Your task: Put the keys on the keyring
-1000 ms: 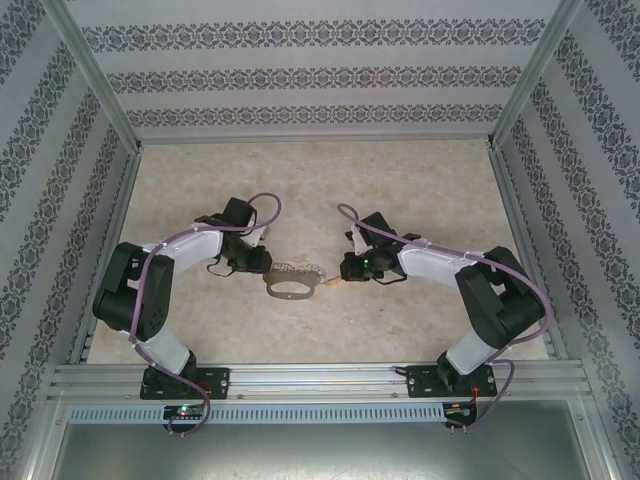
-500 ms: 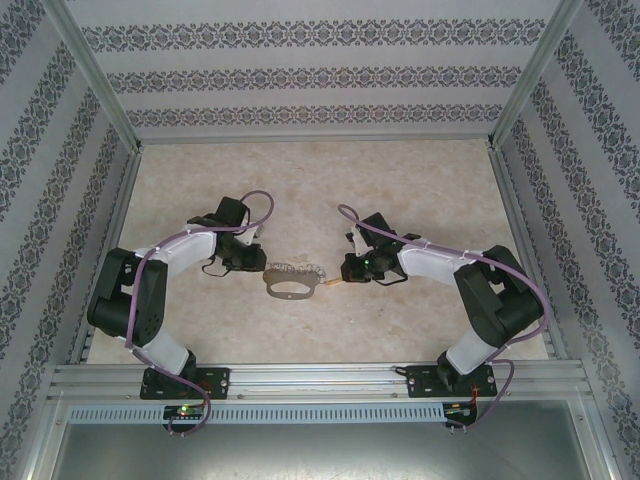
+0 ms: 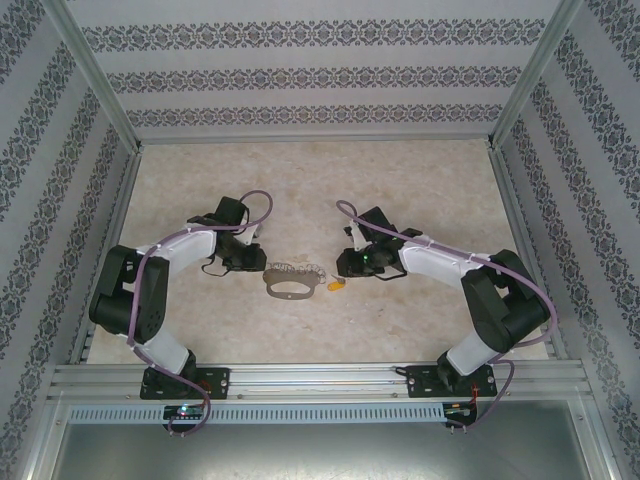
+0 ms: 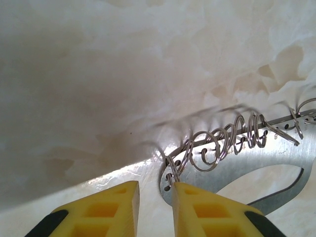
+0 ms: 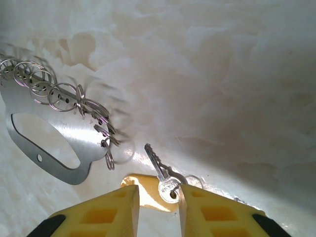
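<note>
One silver key [image 5: 159, 168] lies on the table, its head resting on a yellow tag [image 5: 148, 195] and a thin wire loop through its hole. My right gripper [image 5: 158, 188] is open around the key's head, which sits against the right finger. Left of it lies the keyring: a flat silvery plate [image 5: 86, 136] with an oval cut-out and a row of small split rings [image 5: 59, 96] along its edge. My left gripper [image 4: 155, 186] is open at the plate's [image 4: 276, 158] left end, its right finger touching the last of the rings [image 4: 222, 143]. From above, the plate [image 3: 290, 288] lies between the left gripper [image 3: 258, 263] and the right gripper [image 3: 347, 268].
The marbled table [image 3: 320, 190] stretches bare behind the arms, inside patterned walls with metal frame rails [image 3: 300, 378] at the near edge. The yellow tag [image 3: 338, 284] lies just right of the plate.
My right gripper has opened and drawn back a little, leaving the key and yellow tag lying on the table. The left arm shifted slightly left.
</note>
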